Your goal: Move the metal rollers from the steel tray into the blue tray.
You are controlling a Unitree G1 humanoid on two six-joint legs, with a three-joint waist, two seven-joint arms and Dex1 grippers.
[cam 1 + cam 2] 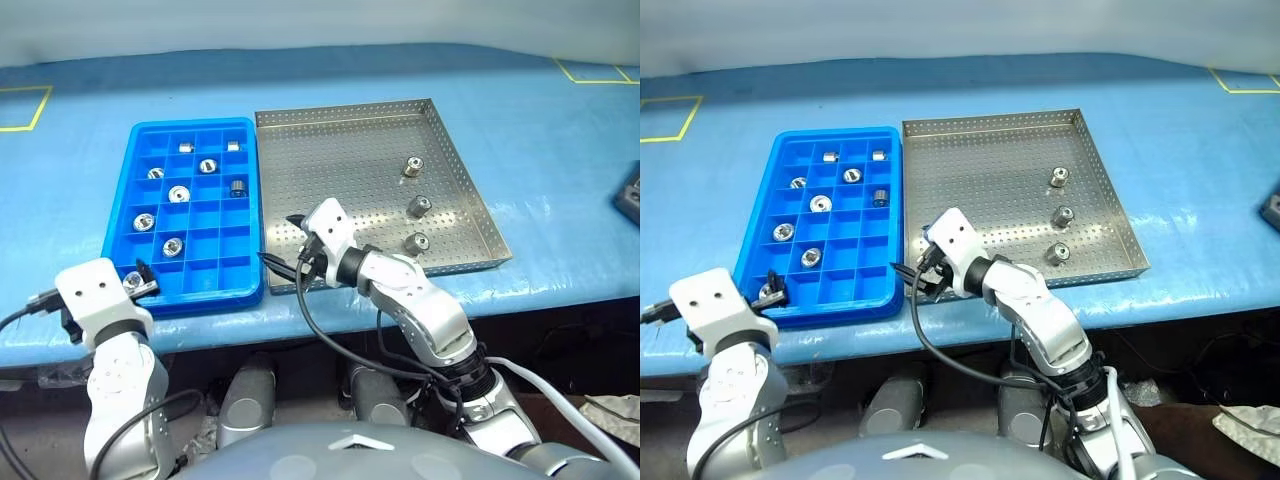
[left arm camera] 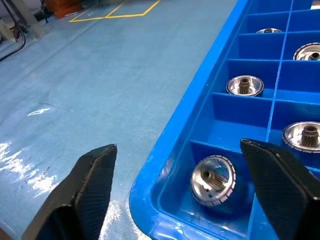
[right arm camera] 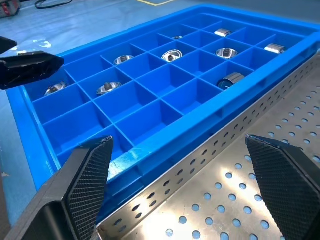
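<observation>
Rollers (image 2: 212,179): shiny, flanged, one (centre hole showing) lies between my open left claw's (image 2: 192,187) fingers; right claw (image 3: 185,185) gapes empty.

Both robot arms are built from rounded silver-grey metal segments joined by black rings. Each wrist ends in a boxy white housing with small dark screw holes on its face. The left gripper (image 1: 140,281) and right gripper (image 1: 285,243) each carry 2 black fingers. In the wrist views those fingers (image 2: 92,175) are wedge-shaped, with a fine woven, carbon-like texture and pointed tips (image 3: 90,170). Black cables loop loosely from each white wrist housing back along the arms. A thicker light grey cable runs beside the right forearm.
</observation>
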